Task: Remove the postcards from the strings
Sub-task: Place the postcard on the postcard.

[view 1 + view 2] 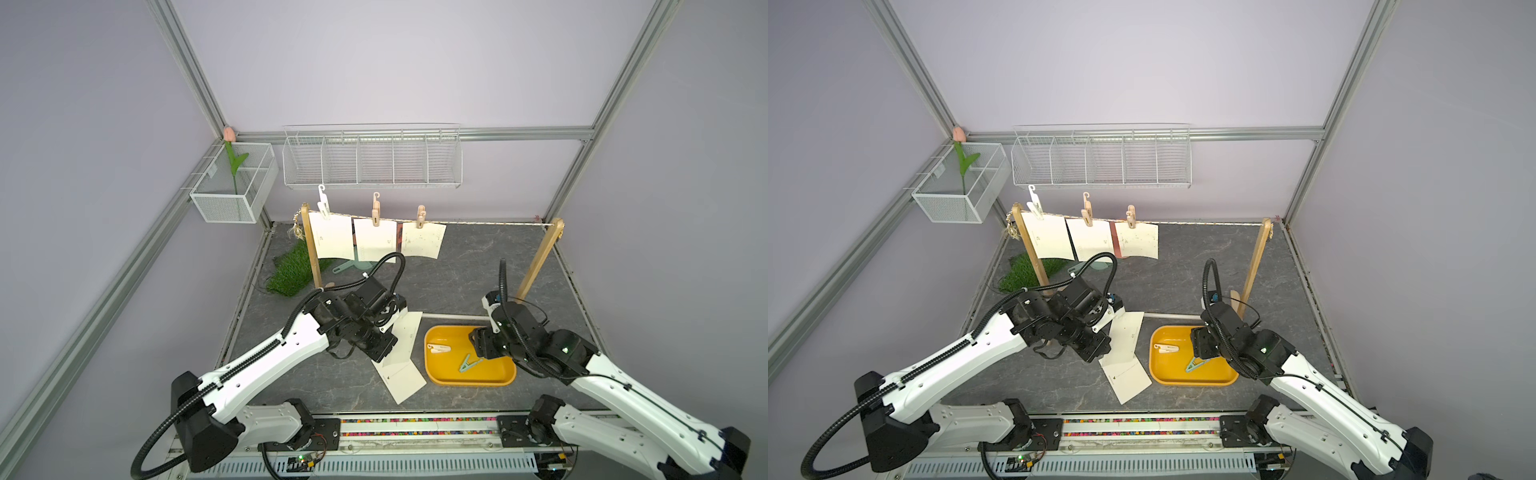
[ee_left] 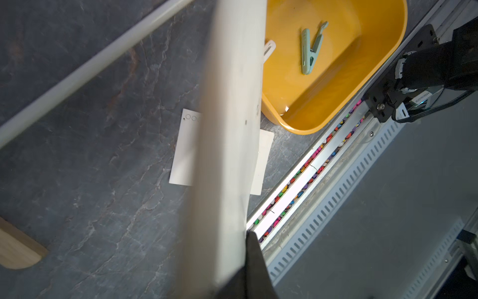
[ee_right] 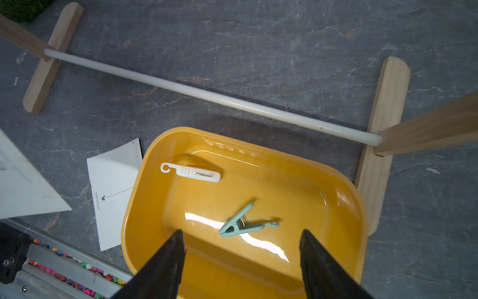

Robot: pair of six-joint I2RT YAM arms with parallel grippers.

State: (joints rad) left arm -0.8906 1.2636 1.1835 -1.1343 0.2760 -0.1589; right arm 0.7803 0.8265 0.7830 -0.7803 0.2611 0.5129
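I judge the task almost half done: three postcards (image 1: 374, 241) hang pegged on the string (image 1: 490, 222) toward eleven o'clock, one loose card (image 1: 401, 380) lies flat at six o'clock, and my left gripper (image 1: 400, 318) pinches the top edge of a fifth card (image 1: 406, 338) above it. My right gripper (image 3: 242, 231) stands wide and empty over the yellow tray (image 3: 284, 161), at three o'clock of the loose card. The cards are cream-white, thin, faintly printed; the hanging ones curl slightly.

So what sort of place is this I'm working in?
Most likely a robot lab test cell, not a home: plain lilac walls framed in aluminium profile, robot arms bolted to a front rail, and staged props like the artificial grass patch.
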